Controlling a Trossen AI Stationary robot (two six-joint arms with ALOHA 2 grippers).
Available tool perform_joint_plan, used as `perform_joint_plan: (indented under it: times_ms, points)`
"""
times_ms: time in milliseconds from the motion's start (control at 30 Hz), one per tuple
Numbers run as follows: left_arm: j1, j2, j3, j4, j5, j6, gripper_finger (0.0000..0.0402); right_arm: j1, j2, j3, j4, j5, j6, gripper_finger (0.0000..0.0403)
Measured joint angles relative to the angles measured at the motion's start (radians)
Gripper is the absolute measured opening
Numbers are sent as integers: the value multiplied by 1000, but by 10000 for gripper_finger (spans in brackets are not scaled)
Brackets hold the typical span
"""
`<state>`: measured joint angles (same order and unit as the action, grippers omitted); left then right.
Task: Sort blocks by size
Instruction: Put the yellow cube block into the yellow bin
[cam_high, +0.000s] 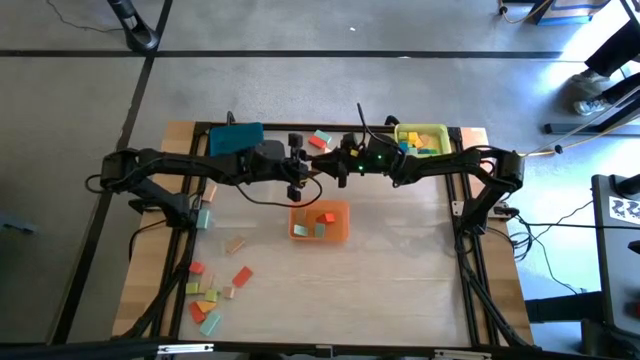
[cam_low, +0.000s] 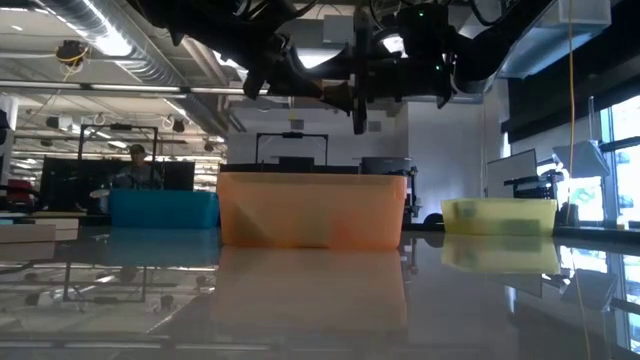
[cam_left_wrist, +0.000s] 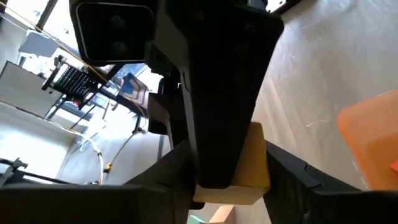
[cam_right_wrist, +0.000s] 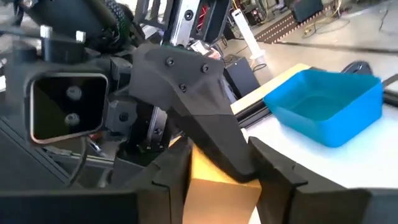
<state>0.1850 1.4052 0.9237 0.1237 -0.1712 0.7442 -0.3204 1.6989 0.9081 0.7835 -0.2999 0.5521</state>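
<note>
A tan block (cam_left_wrist: 254, 165) is held in mid-air between my two grippers, which meet above the table's middle, just beyond the far side of the orange tray (cam_high: 340, 232). My left gripper (cam_high: 303, 172) comes in from the left and my right gripper (cam_high: 338, 168) from the right. Both are shut on the block, which also shows in the right wrist view (cam_right_wrist: 214, 190). The high view hides the block under the grippers. Several coloured blocks (cam_high: 212, 295) lie loose on the table at the near left. My left gripper pinches the tan block between its two fingers, on opposite side faces (cam_left_wrist: 262, 171). It comes in roughly level from the table's left. The block is lifted clear of the table. The right arm's finger (cam_left_wrist: 217, 112) lies over the face toward the camera. My right gripper pinches the same block between its two fingers, on opposite side faces (cam_right_wrist: 198, 180). It comes in roughly level from the table's right. The left arm's finger (cam_right_wrist: 205, 124) lies across the block's top, and the block hangs clear of the table.
The orange tray holds a few blocks. A blue tray (cam_high: 237, 138) stands at the far left and a yellow tray (cam_high: 422, 138) with blocks at the far right. A few blocks (cam_high: 320, 140) lie between them. The table's near right has bare room.
</note>
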Motion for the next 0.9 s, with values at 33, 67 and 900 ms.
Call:
perform_joint_plan:
  times_ms: [33,67,900]
  points:
    - [2,0,0,7,5,-2,155,-1,0,0,1,2,-16,134]
    - [5,0,0,17,10,-7,165,-1,0,0,1,6,-24,134]
    - [94,-280,0,-491,-51,-555,221,-369,-323,-3,-859,352,-406,135]
